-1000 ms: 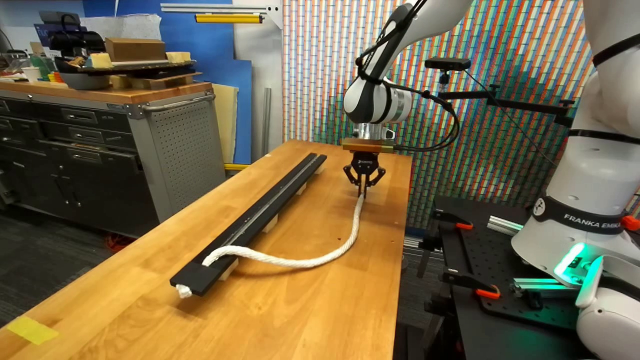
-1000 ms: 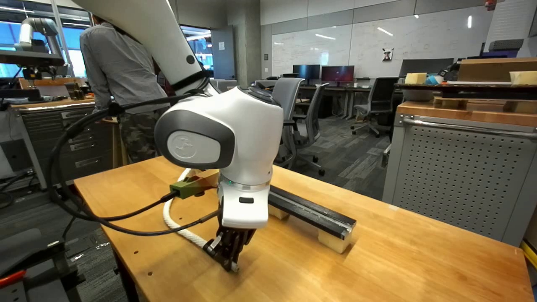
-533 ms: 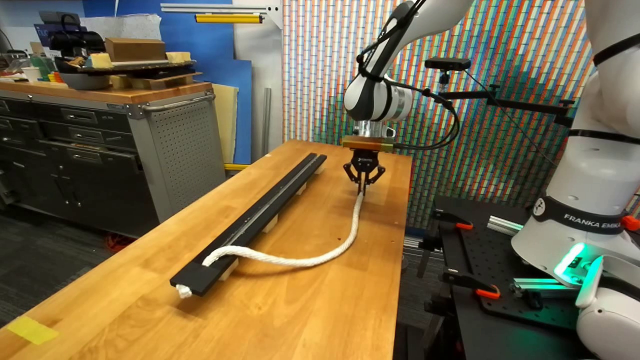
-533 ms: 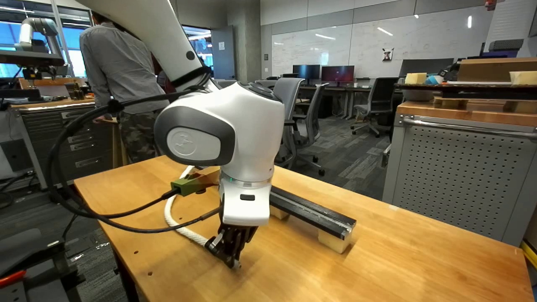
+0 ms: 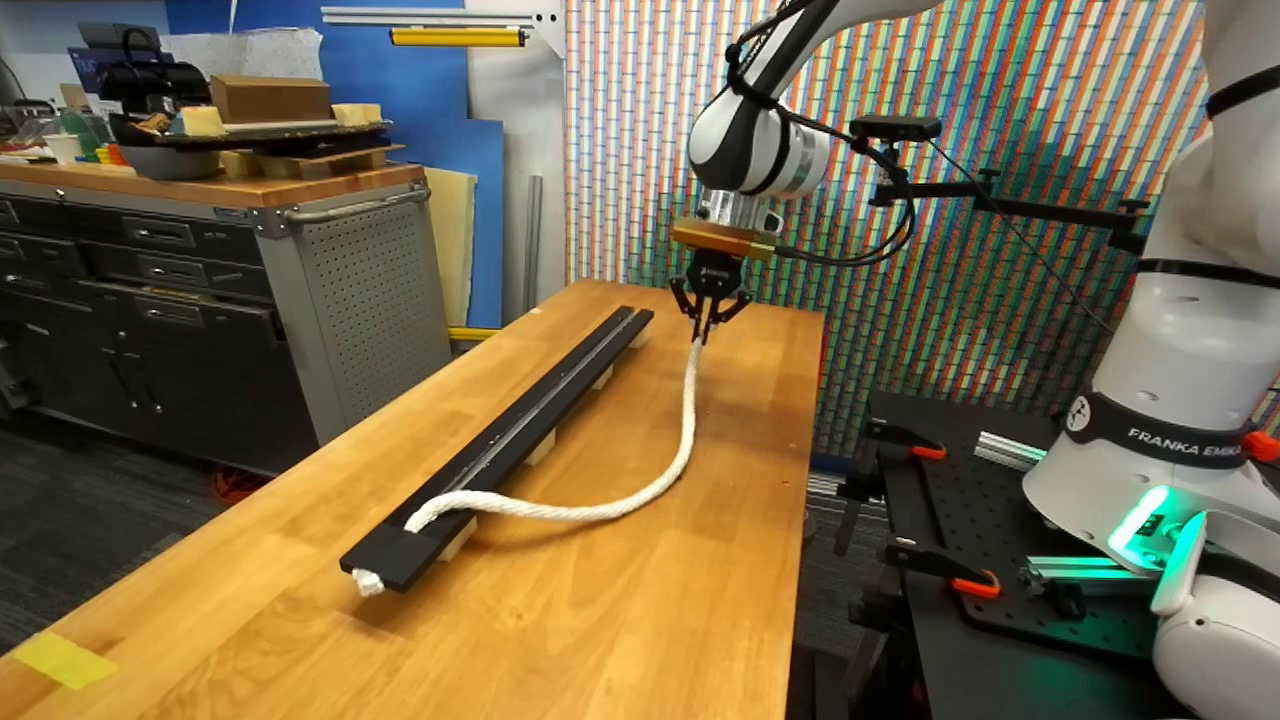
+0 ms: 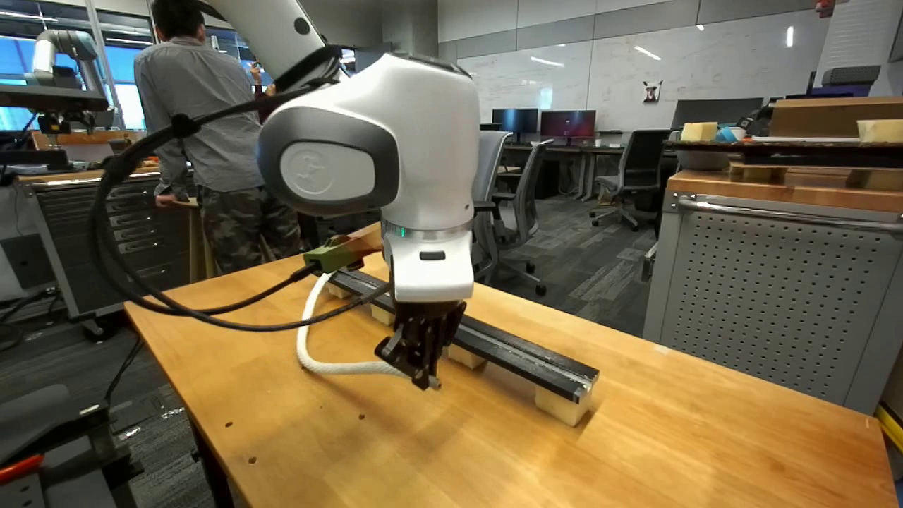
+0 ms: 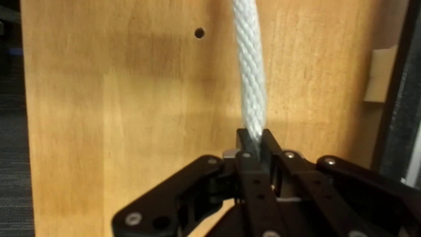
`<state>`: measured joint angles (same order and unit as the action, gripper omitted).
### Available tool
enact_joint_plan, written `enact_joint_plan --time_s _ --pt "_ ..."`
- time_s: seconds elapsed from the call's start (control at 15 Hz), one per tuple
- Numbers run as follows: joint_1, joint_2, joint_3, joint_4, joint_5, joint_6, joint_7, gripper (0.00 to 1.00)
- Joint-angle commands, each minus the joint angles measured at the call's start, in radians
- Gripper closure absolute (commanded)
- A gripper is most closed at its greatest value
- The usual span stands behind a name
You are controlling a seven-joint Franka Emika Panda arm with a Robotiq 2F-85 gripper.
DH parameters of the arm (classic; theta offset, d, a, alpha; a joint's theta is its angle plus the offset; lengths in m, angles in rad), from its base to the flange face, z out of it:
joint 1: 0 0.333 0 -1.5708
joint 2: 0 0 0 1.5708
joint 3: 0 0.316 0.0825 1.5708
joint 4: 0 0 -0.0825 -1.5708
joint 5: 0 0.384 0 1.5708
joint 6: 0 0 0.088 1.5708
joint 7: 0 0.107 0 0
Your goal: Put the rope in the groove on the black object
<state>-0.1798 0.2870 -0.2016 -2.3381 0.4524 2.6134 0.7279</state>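
Claw (image 7: 256, 136): pinched on the rope (image 5: 590, 513) close to its free tip, above the far part of the table (image 5: 600, 610).
Groove (image 5: 543, 403): left of the claw in an exterior view; the claw stands beside its far half.
Groove axis: along the black bar (image 5: 512, 420), near left to far right.
Rope run: from the claw toward the near side, bowed right of the black bar, then onto its near end; seating there cannot be judged.
Required travel (judged): left over the black bar, then down, rope aligned with the groove.
Obstruction: right flank of the black bar, raised on wooden blocks (image 5: 541, 447); slack rope may catch.
Cabinet (image 5: 250, 300): beyond the table's left edge.
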Motion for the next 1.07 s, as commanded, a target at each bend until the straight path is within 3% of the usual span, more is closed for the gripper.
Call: enact_joint_plan --time_s 0.0,0.27,0.6,1.0 --pt "0.039 -0.072 -0.027 -0.008 -0.046 0.088 0.092 0.97" --pt "0.073 -0.106 -0.058 0.007 -0.152 0.195 0.224 0.97" --pt "0.082 -0.126 -0.091 0.066 -0.292 0.192 0.366 0.97" --pt "0.066 -0.094 -0.082 0.164 -0.315 0.187 0.422 0.97"
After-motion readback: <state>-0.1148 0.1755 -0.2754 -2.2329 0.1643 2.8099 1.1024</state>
